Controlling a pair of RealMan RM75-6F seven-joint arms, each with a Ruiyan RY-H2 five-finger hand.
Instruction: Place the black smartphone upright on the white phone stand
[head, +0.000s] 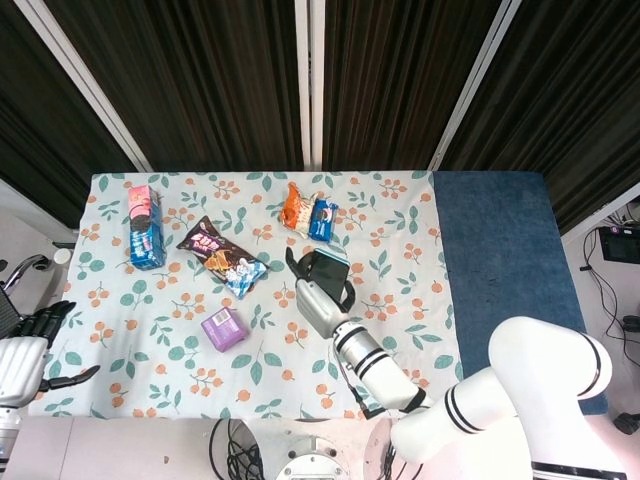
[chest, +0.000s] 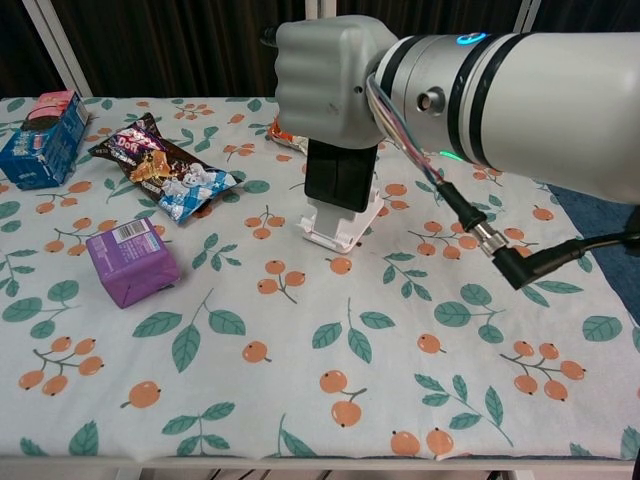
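— What do you have on the left?

— My left hand (head: 22, 358) sits off the table's near-left corner, fingers apart and holding nothing. On the floral cloth (chest: 300, 350) I see a blue snack box (chest: 40, 140), a dark snack bag (chest: 160, 165) and a purple box (chest: 130, 262), all well apart from the work.

— And the phone?

— My right hand (chest: 330, 85) is clamped on the top of the black phone (chest: 340, 178), which hangs upright below the fist. Its lower edge is still above the white stand's lip, right in front of the stand's back plate. It is not yet seated in the lip.

— What's blocked?

— The hand and forearm cover the phone's upper part in the chest view, and I can't make out the fingers. In the head view the hand hides most of the stand. An orange packet (head: 296, 208) and a blue one (head: 322, 218) lie just behind; from the chest only a sliver of orange shows.

— Room to move?

— Bare cloth in front of and to the right of the stand, then a blue mat (head: 500, 250) along the right side, partly cut off.
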